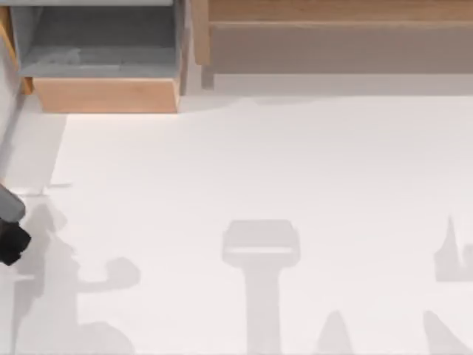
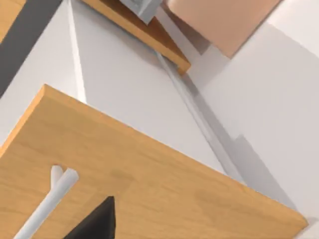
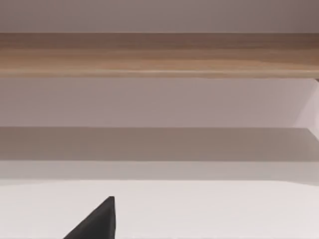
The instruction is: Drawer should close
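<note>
The drawer (image 1: 103, 95) stands pulled out at the table's far left. Its grey inner floor (image 1: 100, 44) is bare behind the plain light-brown front panel. My left gripper (image 1: 9, 237) is at the table's left edge, well in front of the drawer and apart from it. In the left wrist view a dark part of that gripper (image 2: 94, 224) lies over a wide wooden panel (image 2: 159, 184) with a white bar handle (image 2: 52, 196). A dark part of my right gripper (image 3: 94, 224) hangs over the white table, facing the shelf.
The long wooden shelf body (image 1: 332, 15) runs along the far edge to the right of the drawer, and its wooden edge (image 3: 159, 55) and shaded recess (image 3: 159, 144) face the right wrist camera. The white table (image 1: 259, 170) carries the arms' shadows.
</note>
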Robot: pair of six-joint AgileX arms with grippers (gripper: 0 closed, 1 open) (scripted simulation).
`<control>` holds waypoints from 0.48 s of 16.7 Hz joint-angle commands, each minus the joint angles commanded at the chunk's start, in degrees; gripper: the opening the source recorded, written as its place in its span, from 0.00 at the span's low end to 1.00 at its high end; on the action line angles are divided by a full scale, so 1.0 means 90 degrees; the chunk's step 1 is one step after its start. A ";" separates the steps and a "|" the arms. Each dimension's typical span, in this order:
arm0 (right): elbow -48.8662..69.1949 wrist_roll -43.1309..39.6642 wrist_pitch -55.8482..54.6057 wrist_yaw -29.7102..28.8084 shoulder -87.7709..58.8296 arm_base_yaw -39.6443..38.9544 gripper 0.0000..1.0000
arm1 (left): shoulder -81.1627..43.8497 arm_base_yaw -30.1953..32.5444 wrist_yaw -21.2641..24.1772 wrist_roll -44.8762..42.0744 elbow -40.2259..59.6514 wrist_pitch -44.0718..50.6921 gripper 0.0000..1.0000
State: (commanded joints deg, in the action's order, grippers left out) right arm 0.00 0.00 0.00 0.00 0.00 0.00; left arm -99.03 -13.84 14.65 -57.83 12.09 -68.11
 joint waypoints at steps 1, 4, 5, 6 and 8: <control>0.0000 0.0000 0.0000 0.0000 0.0000 0.0000 1.00 | -0.0234 -0.0423 0.0451 -0.0517 0.0059 -0.0264 1.00; 0.0000 0.0000 0.0000 0.0000 0.0000 0.0000 1.00 | -0.0874 -0.1566 0.1676 -0.1926 0.0448 -0.1048 1.00; 0.0000 0.0000 0.0000 0.0000 0.0000 0.0000 1.00 | -0.1059 -0.1890 0.2025 -0.2331 0.0624 -0.1290 1.00; 0.0000 0.0000 0.0000 0.0000 0.0000 0.0000 1.00 | -0.1223 -0.2179 0.2334 -0.2694 0.0806 -0.1516 1.00; 0.0000 0.0000 0.0000 0.0000 0.0000 0.0000 1.00 | -0.1480 -0.2646 0.2824 -0.3267 0.1139 -0.1900 1.00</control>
State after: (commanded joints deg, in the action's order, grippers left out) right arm 0.00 0.00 0.00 0.00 0.00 0.00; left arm -112.34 -37.65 40.07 -87.23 22.33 -85.21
